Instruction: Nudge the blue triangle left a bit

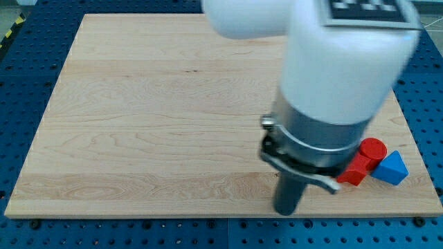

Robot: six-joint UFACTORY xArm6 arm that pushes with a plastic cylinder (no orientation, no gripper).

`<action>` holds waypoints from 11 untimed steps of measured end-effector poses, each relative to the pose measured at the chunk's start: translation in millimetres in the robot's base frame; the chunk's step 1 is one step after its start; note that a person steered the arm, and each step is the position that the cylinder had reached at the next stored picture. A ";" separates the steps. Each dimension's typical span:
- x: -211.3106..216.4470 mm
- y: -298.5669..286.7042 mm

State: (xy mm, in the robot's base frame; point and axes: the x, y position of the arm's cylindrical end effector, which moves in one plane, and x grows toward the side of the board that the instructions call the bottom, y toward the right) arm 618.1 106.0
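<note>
Approach step: my tip (286, 211) sits left of the blue triangle (392, 169).
No claw here (just a rod); next, judging, circle to its right side, past the red blocks (364, 160).

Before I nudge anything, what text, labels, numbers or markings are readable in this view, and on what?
No readable words or numbers anywhere.
A black-and-white patterned marker sits on top of the white arm housing, cut off by the view's top; it's a pattern, not text.
The wooden board, blue triangle and red blocks carry no markings.
</note>
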 end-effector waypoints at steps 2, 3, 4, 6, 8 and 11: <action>0.3 57.4; 0.6 85.2; 0.1 143.5; -1.0 208.7; -26.5 198.8; -63.6 142.3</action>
